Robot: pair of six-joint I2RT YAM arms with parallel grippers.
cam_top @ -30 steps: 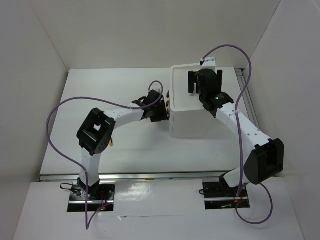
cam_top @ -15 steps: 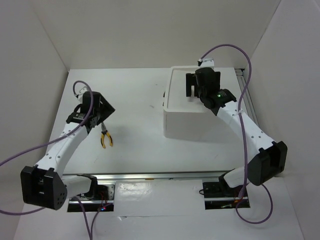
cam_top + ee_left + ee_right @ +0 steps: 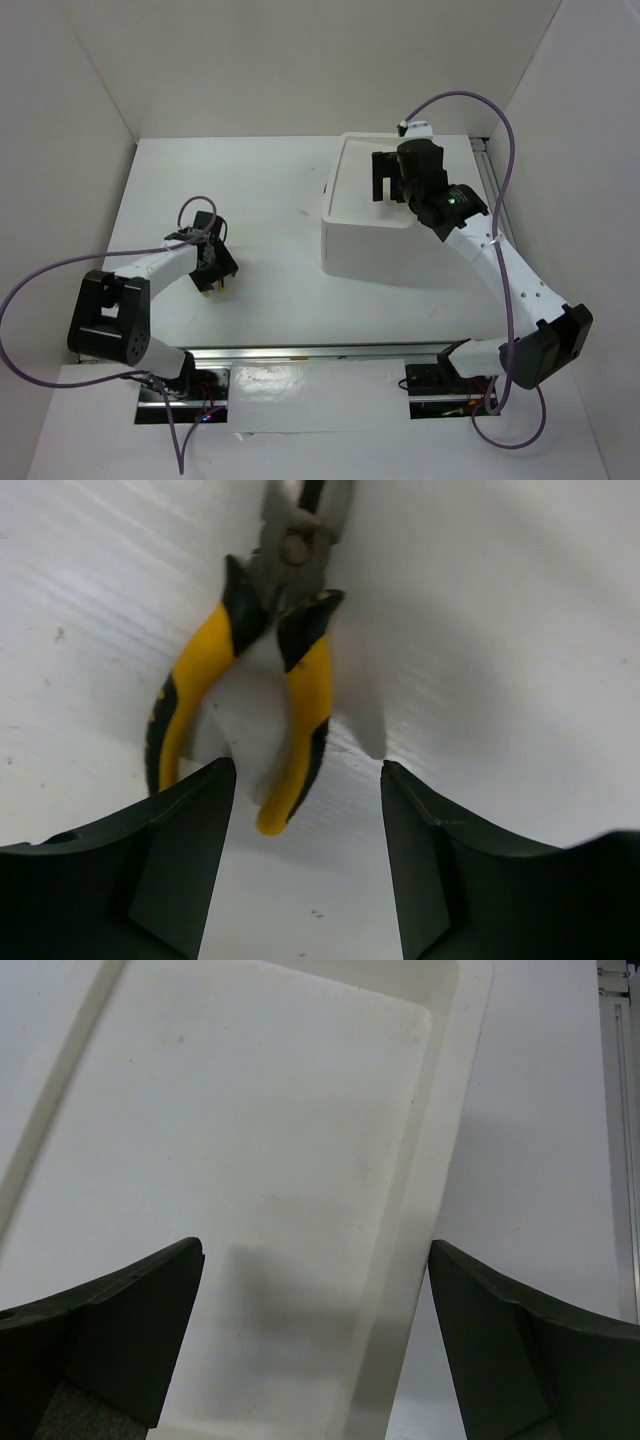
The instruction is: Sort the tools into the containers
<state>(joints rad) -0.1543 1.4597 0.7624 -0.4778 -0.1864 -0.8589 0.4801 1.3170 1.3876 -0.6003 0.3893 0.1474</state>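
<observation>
The yellow-and-black-handled pliers (image 3: 300,695) lie flat on the white table, their grey head pointing away from me. My left gripper (image 3: 305,775) hangs open just above the handle ends, only the right one between its fingers, touching nothing. In the top view this gripper (image 3: 214,270) covers most of the pliers (image 3: 222,289). The white box unit (image 3: 370,245) stands at the right. My right gripper (image 3: 390,182) hovers open and empty over its shallow top tray (image 3: 440,1160). No other tools show.
White walls close in the table (image 3: 270,200) on the left, back and right. A metal rail (image 3: 300,352) runs along the near edge. Purple cables loop from both arms. A dark knob (image 3: 328,190) shows on the box's left side.
My left arm left the box's left side, swung out to the left and came down over the pliers with its jaws wider. The right gripper stayed over the tray.
</observation>
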